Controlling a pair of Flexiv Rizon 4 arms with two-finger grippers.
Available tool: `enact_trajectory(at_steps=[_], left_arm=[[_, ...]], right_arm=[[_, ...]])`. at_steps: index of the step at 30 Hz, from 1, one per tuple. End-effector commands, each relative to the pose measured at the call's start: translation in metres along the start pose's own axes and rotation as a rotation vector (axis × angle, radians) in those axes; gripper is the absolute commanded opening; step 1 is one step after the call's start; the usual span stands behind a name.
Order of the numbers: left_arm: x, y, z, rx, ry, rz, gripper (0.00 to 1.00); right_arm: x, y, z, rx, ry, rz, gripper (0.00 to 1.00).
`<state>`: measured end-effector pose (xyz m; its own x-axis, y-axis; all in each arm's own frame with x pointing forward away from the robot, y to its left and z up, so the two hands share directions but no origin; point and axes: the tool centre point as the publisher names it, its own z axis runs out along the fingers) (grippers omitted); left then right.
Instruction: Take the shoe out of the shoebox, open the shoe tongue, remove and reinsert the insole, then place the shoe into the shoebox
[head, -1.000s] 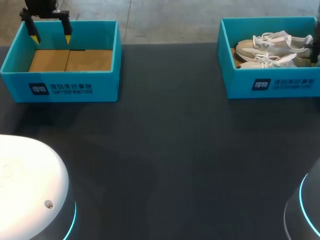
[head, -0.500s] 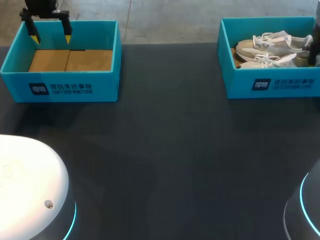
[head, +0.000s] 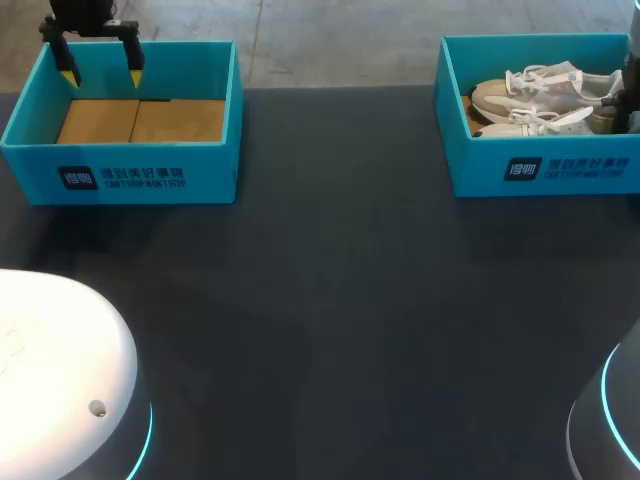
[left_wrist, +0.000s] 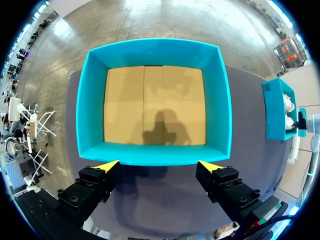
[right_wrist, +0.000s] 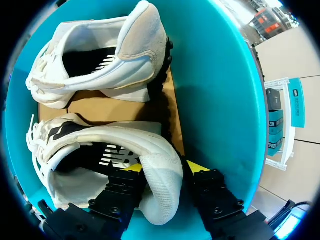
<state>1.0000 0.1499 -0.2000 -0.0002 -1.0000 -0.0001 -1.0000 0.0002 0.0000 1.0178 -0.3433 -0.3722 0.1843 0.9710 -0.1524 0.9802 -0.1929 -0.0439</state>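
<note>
Two white sneakers lie in the teal shoebox (head: 545, 170) at the table's far right. In the right wrist view my right gripper (right_wrist: 165, 167) is shut on the heel of the nearer shoe (right_wrist: 110, 137), one finger inside the collar and one outside. The other shoe (right_wrist: 115, 55) lies beyond it on the box's cardboard floor. In the head view the right arm (head: 631, 85) shows only at the edge, over the heel end of the front shoe (head: 530, 122). My left gripper (head: 100, 72) hangs open above a second, empty teal box (head: 120, 165), whose near wall (left_wrist: 155, 152) is just ahead of the left gripper (left_wrist: 159, 167).
The dark table (head: 330, 300) stretches between the two boxes. Rounded white robot bases sit at the near left corner (head: 60, 370) and the near right corner (head: 615, 420). The shoebox wall (right_wrist: 215, 90) stands close beside the right gripper.
The right arm has shifted slightly downward at the shoebox's right end, with the front shoe's heel nudged along. The left arm has not moved.
</note>
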Motion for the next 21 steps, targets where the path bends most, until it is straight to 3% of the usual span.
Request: enact_trajectory(at_steps=[1, 5, 7, 13, 21], left_arm=[[0.000, 0.000, 0.000, 0.000, 0.000, 0.000, 1.00], [0.000, 0.000, 0.000, 0.000, 0.000, 0.000, 1.00], [0.000, 0.000, 0.000, 0.000, 0.000, 0.000, 1.00], [0.000, 0.000, 0.000, 0.000, 0.000, 0.000, 1.00], [0.000, 0.000, 0.000, 0.000, 0.000, 0.000, 1.00]], right_arm=[[0.001, 0.005, 0.005, 0.019, 0.005, 0.003, 0.42], [0.002, 0.003, 0.009, 0.032, 0.007, 0.004, 0.28], [0.002, 0.002, 0.010, 0.039, 0.009, 0.009, 0.00], [0.001, 0.000, 0.007, 0.036, 0.009, 0.030, 0.00], [-0.001, 0.001, -0.013, -0.006, 0.000, 0.062, 0.00]])
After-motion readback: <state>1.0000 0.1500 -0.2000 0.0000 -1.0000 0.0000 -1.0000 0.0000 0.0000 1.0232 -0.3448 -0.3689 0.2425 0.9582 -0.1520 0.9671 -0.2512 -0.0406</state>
